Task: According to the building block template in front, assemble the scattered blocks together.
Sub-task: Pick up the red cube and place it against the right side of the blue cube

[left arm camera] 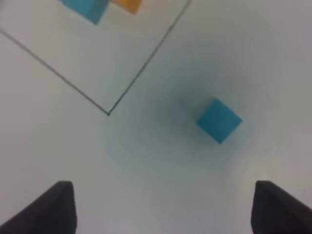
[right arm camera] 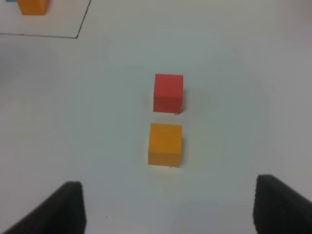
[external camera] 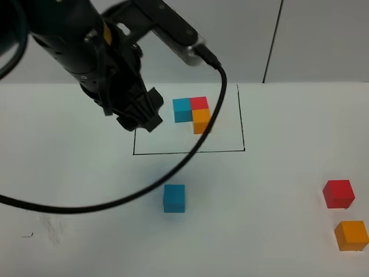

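While left claw (left arm camera: 164, 190) gapes, blue cube (left arm camera: 219, 120) lies beyond

The left arm (external camera: 75, 40) is big and black. It comes in from the far left side and bends down. At its end, the left gripper (external camera: 141, 118) points down and hangs in the air. Its two black fingers (left arm camera: 58, 209) stand wide apart, one on each side of the claw's middle. They hold nothing. The right gripper (right arm camera: 168, 195) looks down from up high too. Its fingers are also spread apart, and the gap between them is empty.
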You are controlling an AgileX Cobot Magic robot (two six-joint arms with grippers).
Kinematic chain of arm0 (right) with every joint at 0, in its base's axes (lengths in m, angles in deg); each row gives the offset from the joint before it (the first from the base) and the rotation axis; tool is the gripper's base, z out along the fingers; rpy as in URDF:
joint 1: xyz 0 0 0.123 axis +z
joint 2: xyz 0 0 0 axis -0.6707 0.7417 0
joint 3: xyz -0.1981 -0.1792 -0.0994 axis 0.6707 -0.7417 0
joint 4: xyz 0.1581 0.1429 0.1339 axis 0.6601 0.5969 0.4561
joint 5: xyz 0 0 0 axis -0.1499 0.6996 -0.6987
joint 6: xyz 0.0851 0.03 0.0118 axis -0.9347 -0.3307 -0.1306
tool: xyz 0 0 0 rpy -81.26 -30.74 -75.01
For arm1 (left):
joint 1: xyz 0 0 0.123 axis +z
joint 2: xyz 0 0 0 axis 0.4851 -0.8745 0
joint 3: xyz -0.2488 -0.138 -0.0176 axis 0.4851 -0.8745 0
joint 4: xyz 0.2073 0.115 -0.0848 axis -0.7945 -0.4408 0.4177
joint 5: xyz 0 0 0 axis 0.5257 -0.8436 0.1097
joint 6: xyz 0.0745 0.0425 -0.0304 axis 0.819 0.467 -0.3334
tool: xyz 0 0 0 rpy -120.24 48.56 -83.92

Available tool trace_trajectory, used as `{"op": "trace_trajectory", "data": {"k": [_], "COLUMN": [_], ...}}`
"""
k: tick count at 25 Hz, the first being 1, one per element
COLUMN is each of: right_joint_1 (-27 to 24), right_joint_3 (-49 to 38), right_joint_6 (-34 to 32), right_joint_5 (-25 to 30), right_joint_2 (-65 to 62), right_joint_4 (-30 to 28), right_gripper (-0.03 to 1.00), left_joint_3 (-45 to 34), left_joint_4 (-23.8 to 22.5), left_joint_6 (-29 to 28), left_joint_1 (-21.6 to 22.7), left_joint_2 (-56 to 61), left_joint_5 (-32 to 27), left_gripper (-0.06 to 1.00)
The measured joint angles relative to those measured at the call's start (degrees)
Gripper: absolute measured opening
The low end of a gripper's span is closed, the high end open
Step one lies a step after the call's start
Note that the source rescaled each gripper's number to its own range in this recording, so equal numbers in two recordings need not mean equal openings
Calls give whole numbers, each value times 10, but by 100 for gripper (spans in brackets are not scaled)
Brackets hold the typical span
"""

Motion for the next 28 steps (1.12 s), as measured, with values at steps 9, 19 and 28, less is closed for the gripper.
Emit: {"op": "trace_trajectory", "data": {"k": [9, 19, 28], "right_joint_1": [0, 0, 0], "right_joint_3": [0, 0, 0], "right_joint_6": [0, 0, 0], "right_joint_5": [0, 0, 0], "right_joint_2": [0, 0, 0], "right_joint_4": [0, 0, 0], "right_gripper": [63, 63, 63], "left_joint_3": [0, 0, -96], "left_joint_4": [-175, -185, -271], "left_joint_6": [-301, -327, -329], "left_joint_1": [1, 1, 1], "left_joint_2": [81, 214, 376], "left_joint_5": [0, 0, 0], "left_gripper": [84, 84, 84]}}
